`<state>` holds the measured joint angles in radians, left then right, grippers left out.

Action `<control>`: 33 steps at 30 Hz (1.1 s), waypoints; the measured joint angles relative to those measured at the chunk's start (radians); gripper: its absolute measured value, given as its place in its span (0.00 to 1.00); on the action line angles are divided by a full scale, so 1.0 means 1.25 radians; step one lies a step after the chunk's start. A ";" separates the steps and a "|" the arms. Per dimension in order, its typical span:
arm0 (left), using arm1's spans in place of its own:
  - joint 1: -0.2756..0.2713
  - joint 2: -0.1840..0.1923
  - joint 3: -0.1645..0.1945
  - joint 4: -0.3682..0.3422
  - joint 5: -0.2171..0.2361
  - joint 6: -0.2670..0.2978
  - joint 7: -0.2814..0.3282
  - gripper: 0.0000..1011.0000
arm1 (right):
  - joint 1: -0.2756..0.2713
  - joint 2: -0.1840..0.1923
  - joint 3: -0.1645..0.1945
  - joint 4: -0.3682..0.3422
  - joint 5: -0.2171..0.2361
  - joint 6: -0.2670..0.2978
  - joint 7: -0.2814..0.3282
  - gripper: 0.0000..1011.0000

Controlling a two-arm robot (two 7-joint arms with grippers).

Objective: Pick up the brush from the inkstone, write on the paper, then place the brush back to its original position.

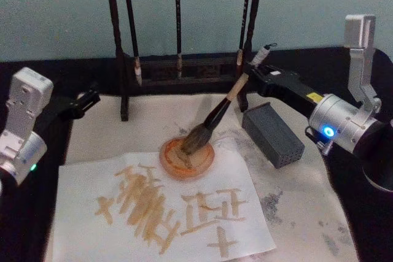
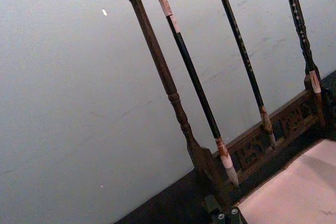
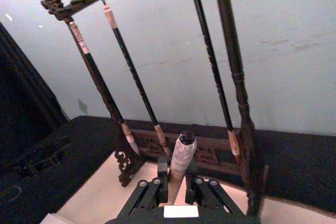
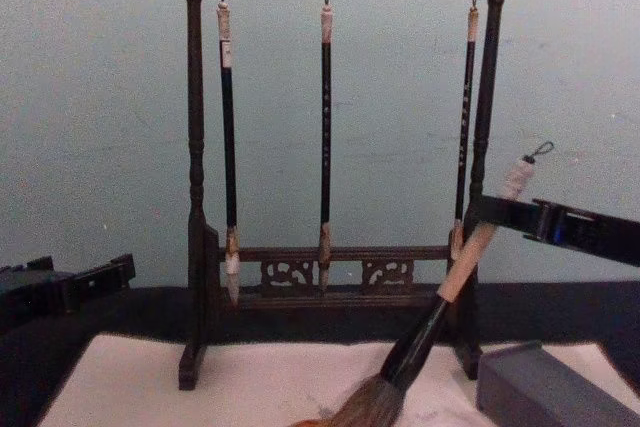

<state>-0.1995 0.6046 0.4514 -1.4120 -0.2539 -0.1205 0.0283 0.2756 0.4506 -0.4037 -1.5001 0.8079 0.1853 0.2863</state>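
Brush (image 1: 216, 115): gripped near upper handle by right gripper (image 1: 250, 73), fingers clamped on it; tilted, bristles down in orange ink dish (image 1: 187, 157) left of inkstone (image 1: 272, 134). Inkstone: bare, on felt. Paper (image 1: 166, 207): in front of inkstone and to its left, already bearing orange strokes. Brush rack (image 4: 340, 147): behind inkstone, three thin brushes hung. Left gripper (image 1: 83, 104): idle, far left of inkstone, fingers open. Judged progress: pickup done, some writing down, return to inkstone under way
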 joint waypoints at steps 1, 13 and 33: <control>0.000 0.000 0.000 0.000 0.000 0.000 0.000 0.99 | -0.001 0.000 0.001 0.001 0.000 0.000 -0.001 0.20; 0.000 0.000 0.000 0.000 0.000 0.000 0.000 0.99 | -0.012 -0.007 0.014 0.021 0.004 0.011 -0.014 0.20; 0.000 0.000 0.000 0.000 0.000 0.000 0.000 0.99 | -0.033 -0.014 0.042 0.057 0.025 0.035 -0.049 0.20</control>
<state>-0.1995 0.6047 0.4514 -1.4120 -0.2539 -0.1205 0.0283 0.2340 0.4326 -0.3506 -1.4294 0.8392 0.2285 0.2252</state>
